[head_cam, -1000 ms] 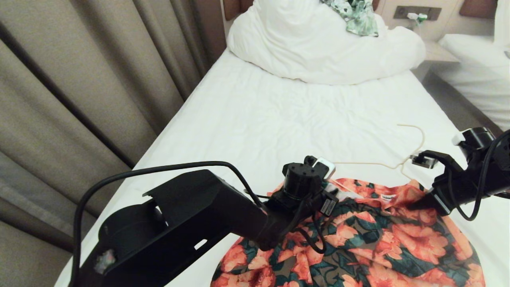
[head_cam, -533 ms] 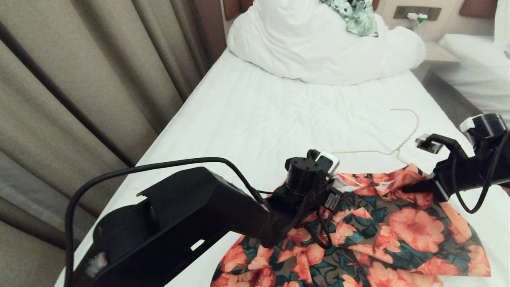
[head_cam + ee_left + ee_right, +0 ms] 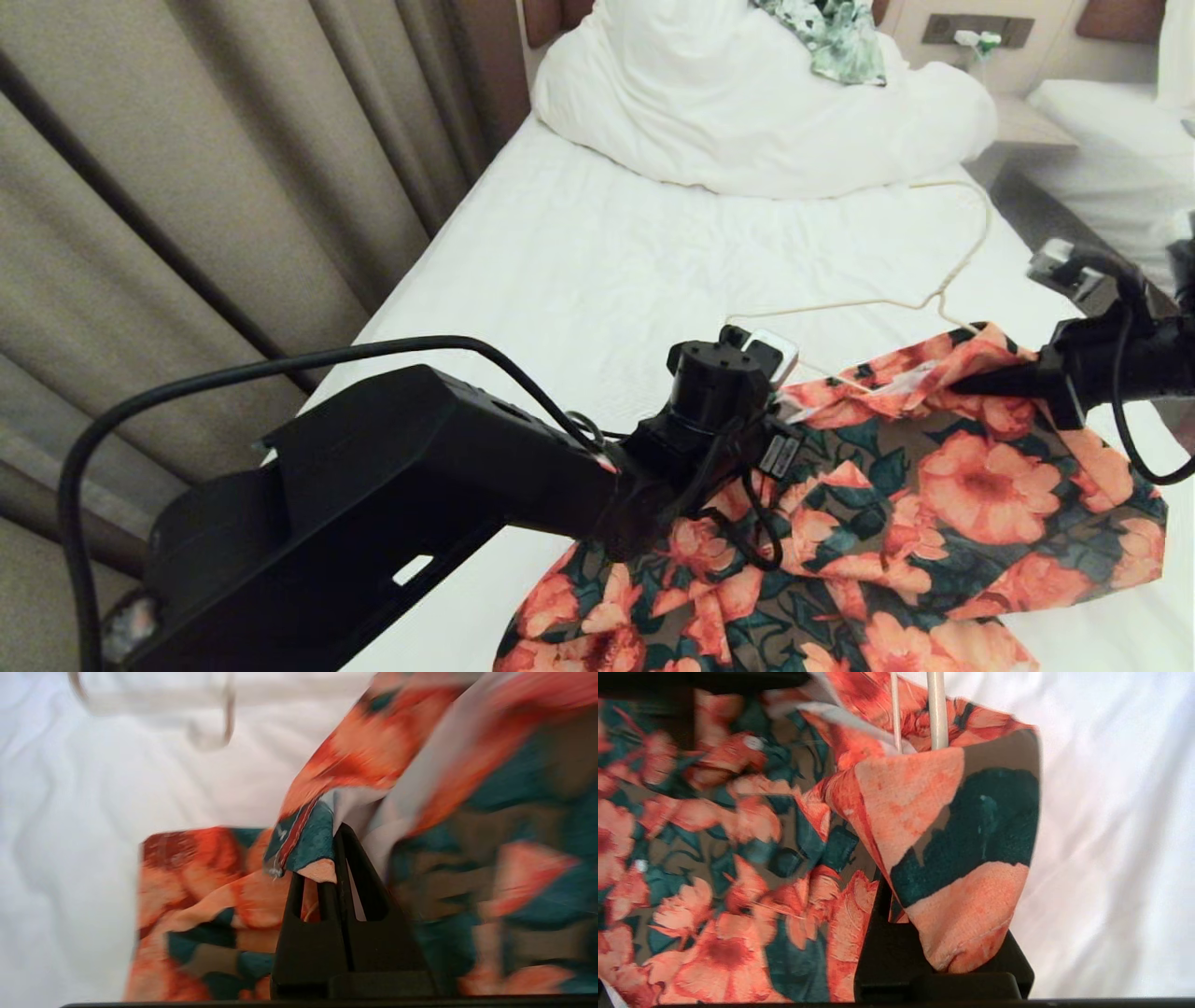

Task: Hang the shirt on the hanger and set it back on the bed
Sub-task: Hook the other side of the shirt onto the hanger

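Observation:
The flowered shirt (image 3: 971,485) hangs stretched between my two grippers above the near end of the bed (image 3: 597,261). Its lower part still lies on the sheet. My left gripper (image 3: 801,403) is shut on an edge of the shirt (image 3: 303,844), the fingertips (image 3: 343,835) pinching the cloth. My right gripper (image 3: 971,383) is shut on a shoulder fold (image 3: 952,826), which drapes over the jaws. The cream wire hanger (image 3: 840,305) runs along the shirt's top edge. Its wires (image 3: 936,709) go into the fold, and its hook (image 3: 980,215) points toward the duvet.
A bunched white duvet (image 3: 747,112) with a green-and-white leaf-print garment (image 3: 831,33) lies at the head of the bed. Beige curtains (image 3: 233,187) hang close along the left side. A second white bed (image 3: 1111,140) stands across a narrow gap on the right.
Both grippers have risen with the shirt, the right one higher and further right. The shirt's top edge and the hanger have come up, the hook swinging toward the duvet.

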Robot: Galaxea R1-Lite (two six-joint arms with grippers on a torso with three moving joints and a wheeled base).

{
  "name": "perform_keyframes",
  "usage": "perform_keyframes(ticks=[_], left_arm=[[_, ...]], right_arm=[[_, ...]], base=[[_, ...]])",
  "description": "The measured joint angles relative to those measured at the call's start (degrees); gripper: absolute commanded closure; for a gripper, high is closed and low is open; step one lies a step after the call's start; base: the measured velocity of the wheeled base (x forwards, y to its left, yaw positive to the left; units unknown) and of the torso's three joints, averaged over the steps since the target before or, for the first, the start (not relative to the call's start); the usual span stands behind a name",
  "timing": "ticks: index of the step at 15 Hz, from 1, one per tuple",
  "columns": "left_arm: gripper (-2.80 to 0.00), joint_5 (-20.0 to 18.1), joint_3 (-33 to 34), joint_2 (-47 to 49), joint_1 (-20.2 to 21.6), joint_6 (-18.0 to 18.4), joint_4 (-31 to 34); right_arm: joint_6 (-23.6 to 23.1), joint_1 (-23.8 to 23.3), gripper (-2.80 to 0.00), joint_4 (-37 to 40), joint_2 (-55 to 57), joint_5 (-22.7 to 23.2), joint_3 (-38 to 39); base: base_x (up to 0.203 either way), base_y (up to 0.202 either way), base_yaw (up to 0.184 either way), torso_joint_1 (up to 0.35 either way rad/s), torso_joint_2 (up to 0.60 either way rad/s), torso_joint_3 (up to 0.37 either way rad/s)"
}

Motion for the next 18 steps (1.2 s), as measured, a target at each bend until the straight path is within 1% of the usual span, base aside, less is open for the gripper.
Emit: perform_keyframes(ticks=[5,10,12,14,17,18], left_arm=[[0.0,1.5,0.2,-1.0,3.8,0.0,0.5],[0.0,1.8,0.2,-7.2,8.5,0.1,5.7],[0.0,2.8,0.4,-9.7,9.3,0.2,7.3],[0.0,3.4,0.4,-11.8,9.8,0.4,7.4],[0.0,4.3,1.3,-14.6,9.9,0.4,7.5],[0.0,4.4,1.9,-15.4,10.0,1.0,7.5]], right_arm=[[-0.2,1.6,0.0,0.7,-7.8,3.6,2.0],[-0.8,3.4,0.0,0.5,-11.7,4.0,5.7],[-0.9,4.8,0.0,0.5,-12.5,4.0,6.3],[-1.6,5.9,0.0,0.3,-12.8,4.0,6.8],[-1.6,6.5,0.0,0.0,-12.2,3.8,6.8],[-1.6,6.4,0.0,-0.1,-12.1,3.8,6.6]], base=[[0.0,0.0,0.0,0.0,0.0,0.0],[0.0,0.0,0.0,0.0,0.0,0.0],[0.0,0.0,0.0,0.0,0.0,0.0],[0.0,0.0,0.0,0.0,0.0,0.0],[0.0,0.0,0.0,0.0,0.0,0.0],[0.0,0.0,0.0,0.0,0.0,0.0]])
